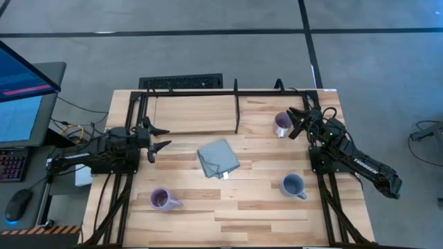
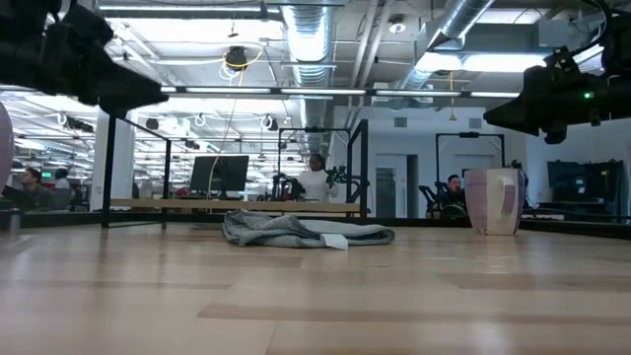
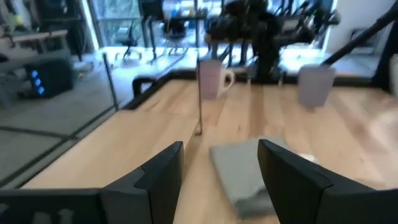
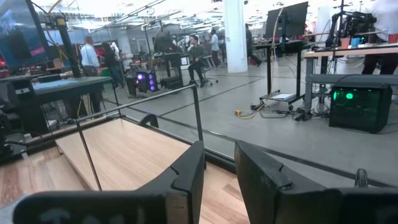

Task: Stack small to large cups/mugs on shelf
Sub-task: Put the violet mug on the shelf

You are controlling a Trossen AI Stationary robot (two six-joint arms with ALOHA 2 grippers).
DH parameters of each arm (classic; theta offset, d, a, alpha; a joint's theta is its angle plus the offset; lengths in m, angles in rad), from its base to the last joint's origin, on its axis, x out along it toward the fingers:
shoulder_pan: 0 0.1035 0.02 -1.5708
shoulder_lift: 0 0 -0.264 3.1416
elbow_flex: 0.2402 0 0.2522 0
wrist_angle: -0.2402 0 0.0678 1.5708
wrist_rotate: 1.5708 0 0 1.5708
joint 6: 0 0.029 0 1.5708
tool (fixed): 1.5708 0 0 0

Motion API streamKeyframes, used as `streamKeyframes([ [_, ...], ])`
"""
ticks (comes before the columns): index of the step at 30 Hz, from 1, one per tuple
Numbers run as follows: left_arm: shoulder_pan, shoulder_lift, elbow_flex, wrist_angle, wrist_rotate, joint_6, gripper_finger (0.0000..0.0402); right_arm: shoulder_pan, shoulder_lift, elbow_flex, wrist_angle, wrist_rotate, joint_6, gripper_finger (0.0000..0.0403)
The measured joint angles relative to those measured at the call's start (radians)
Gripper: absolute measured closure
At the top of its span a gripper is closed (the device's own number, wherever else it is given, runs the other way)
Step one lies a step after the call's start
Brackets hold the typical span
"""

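One folded cloth (image 1: 219, 158) between mugs.

In the low view the light purple mug (image 2: 4, 148) is sliced off by the picture's edge, only a sliver showing; both arms are cropped at the top there. In the left wrist view the blue-grey mug (image 3: 316, 84) and the cloth (image 3: 244, 169) are smeared soft; the cloth partly hides behind a finger (image 3: 292, 180).
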Motion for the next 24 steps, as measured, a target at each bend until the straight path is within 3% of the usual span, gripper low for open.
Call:
streamKeyframes([
  [5, 0.000, 0.011, 0.078, 0.038, 0.170, -0.024, 0.0214, 0.000, 0.000, 0.000, 0.000, 0.000, 0.000, 0.0289],
  [15, -0.030, 0.205, 0.303, -0.068, 0.320, -0.110, 0.0260, 0.000, 0.000, 0.000, 0.000, 0.000, 0.000, 0.0289],
  [24, -0.125, 0.499, 0.584, -0.331, 0.332, -0.021, 0.0279, 0.000, 0.000, 0.000, 0.000, 0.000, 0.000, 0.0289],
])
